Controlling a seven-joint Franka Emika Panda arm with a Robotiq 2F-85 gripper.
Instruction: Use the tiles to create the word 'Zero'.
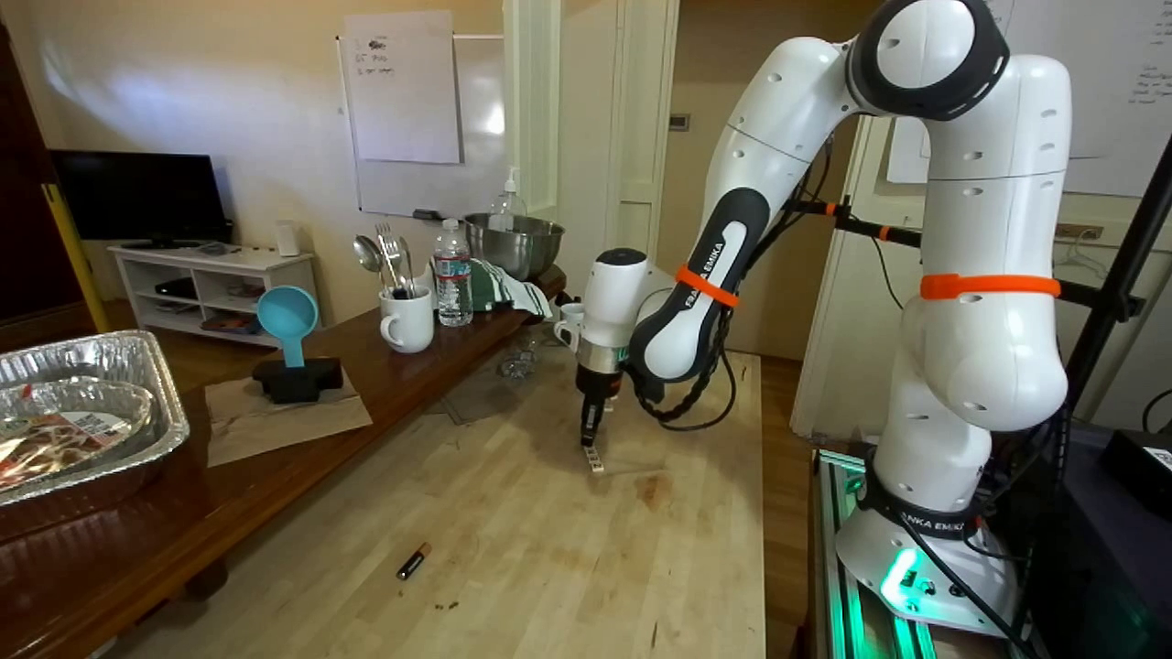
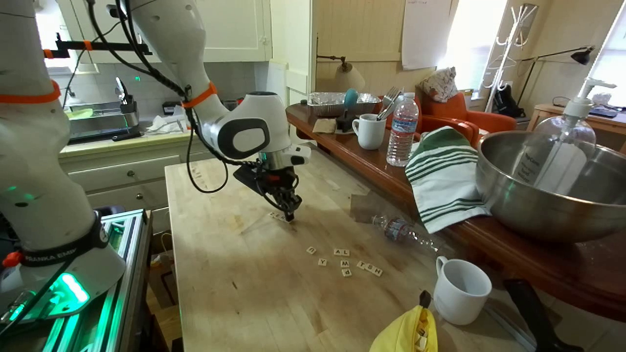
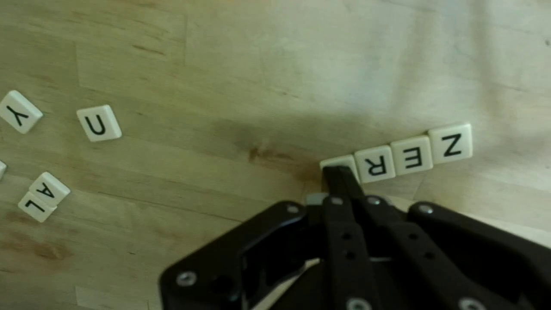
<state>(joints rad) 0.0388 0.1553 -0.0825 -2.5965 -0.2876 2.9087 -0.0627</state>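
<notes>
Tiles with the letters Z (image 3: 450, 143), E (image 3: 412, 155) and R (image 3: 375, 164) lie edge to edge in a slightly slanted row in the wrist view. A further tile (image 3: 330, 162) sits at the R end of the row, its letter hidden under my fingers. My gripper (image 3: 338, 168) is shut, fingertips together, with its tips on or just above that tile. The row (image 1: 595, 462) also shows beside the gripper (image 1: 587, 444) in both exterior views. Loose U (image 3: 99, 123), Y (image 3: 20, 112), A (image 3: 49, 189) and L (image 3: 37, 207) tiles lie at the left.
More loose tiles, such as P (image 2: 346, 273) and H (image 2: 377, 271), lie nearer the white mug (image 2: 462, 291). A yellow pouch (image 2: 406, 335) and a lying plastic bottle (image 2: 398, 230) are on the table. A battery (image 1: 414, 561) lies there too. A raised dark wood counter (image 1: 366, 361) borders it.
</notes>
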